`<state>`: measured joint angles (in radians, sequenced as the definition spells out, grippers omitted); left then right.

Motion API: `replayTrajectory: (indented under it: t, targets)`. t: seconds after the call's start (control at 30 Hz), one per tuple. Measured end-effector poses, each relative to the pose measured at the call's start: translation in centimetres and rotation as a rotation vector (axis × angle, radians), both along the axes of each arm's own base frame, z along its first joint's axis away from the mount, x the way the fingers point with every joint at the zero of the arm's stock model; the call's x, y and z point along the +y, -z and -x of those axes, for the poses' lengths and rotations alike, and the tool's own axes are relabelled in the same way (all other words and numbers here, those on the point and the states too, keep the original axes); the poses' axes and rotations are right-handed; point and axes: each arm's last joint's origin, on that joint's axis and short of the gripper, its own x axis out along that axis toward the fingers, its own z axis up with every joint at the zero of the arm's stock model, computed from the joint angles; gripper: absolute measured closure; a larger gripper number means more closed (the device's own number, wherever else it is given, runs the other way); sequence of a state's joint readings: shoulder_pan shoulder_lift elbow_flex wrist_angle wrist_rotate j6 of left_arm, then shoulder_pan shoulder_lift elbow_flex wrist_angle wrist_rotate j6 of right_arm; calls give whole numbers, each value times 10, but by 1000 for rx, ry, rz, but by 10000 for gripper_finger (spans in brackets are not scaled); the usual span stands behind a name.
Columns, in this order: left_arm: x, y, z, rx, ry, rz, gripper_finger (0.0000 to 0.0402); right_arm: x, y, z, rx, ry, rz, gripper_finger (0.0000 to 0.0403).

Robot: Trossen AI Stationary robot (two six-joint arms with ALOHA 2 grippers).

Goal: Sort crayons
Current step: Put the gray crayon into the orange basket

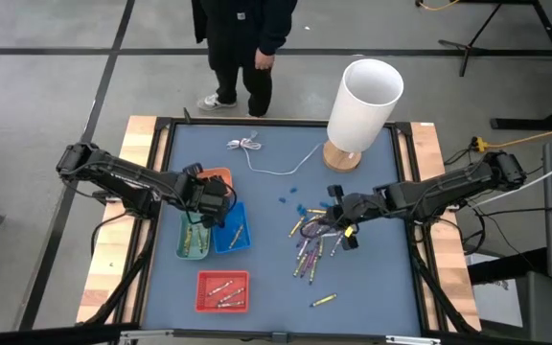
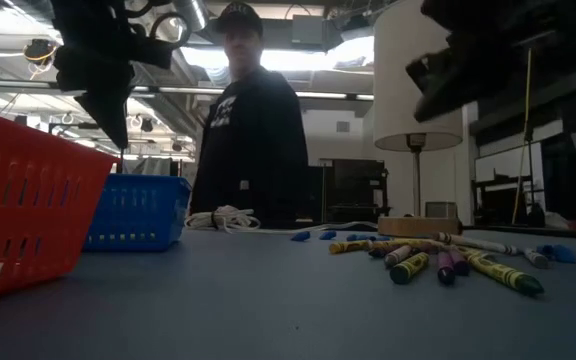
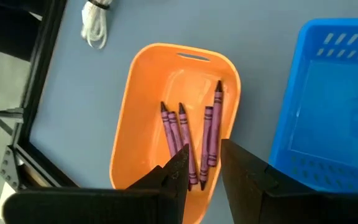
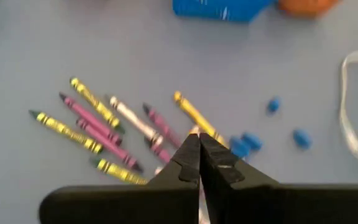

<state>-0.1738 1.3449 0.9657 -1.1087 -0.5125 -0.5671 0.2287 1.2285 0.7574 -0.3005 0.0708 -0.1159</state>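
A pile of yellow, purple, pink and whitish crayons (image 1: 310,241) lies loose on the blue table mat; it also shows in the low view (image 2: 438,260) and the right wrist view (image 4: 114,127). My right gripper (image 4: 199,155) is shut above the pile's far right end (image 1: 338,216), with nothing visible between its fingers. My left gripper (image 3: 204,171) is open and empty above the orange tray (image 3: 148,81), which holds several purple crayons (image 3: 194,134). One yellow crayon (image 1: 322,301) lies alone near the front.
Blue tray (image 1: 230,230), green tray (image 1: 194,237) and red tray (image 1: 222,290) sit at left, each holding crayons. A white lamp (image 1: 362,101) stands at the back, with a white cable (image 1: 257,153) and small blue bits (image 1: 300,201) nearby. A person (image 1: 242,38) stands beyond the far edge.
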Motion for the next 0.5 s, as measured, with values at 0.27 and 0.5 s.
replayTrajectory:
  t: [0.27,0.5]
  targets:
    - [-1,0,0,-3,-4,38,326,1,22,2,203,62,-60,338]
    - [-1,0,-1,-14,-3,42,326,5,59,-12,356,43,-65,280]
